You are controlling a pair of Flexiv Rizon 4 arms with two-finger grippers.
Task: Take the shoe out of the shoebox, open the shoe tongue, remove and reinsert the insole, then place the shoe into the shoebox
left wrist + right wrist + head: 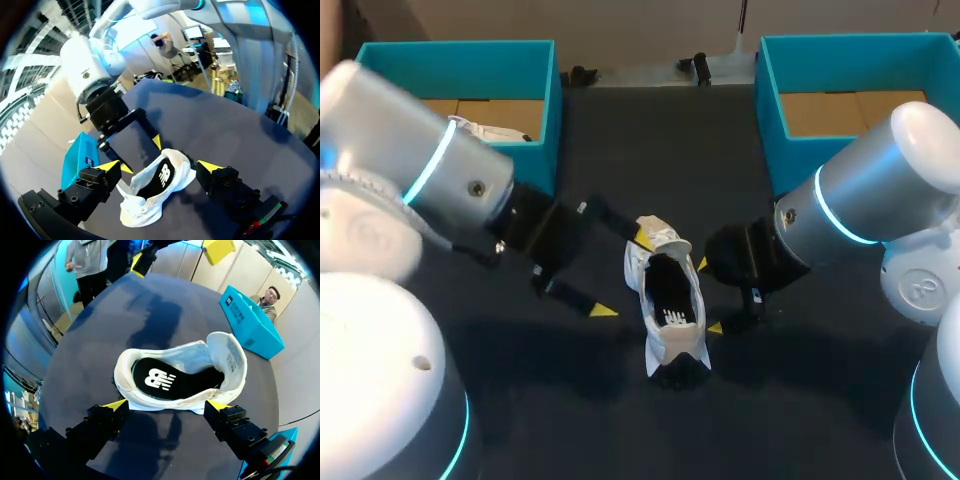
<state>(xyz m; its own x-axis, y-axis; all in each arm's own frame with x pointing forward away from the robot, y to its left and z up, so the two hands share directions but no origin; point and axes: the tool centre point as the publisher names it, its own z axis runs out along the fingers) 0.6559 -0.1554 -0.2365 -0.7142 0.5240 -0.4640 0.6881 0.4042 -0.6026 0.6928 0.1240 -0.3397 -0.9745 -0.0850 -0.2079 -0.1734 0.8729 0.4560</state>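
Left gripper (623, 277), black fingers with yellow tips, is spread wide. The white low sneaker (658, 345) lies partly between them, not clamped. One tip is at the folded-up tongue (660, 235); I cannot tell if it touches. Right gripper (709, 296) is also spread wide, its tips just beside the sneaker's right flank, holding nothing. The sneaker sits on its sole on the dark tabletop (650, 150) with the black insole (672, 295) showing. Its long axis runs away from the robot, heel near, toe far. Bare table lies all round the sneaker. Well beyond it are the teal box far left (535, 110) and the teal box far right (770, 100).
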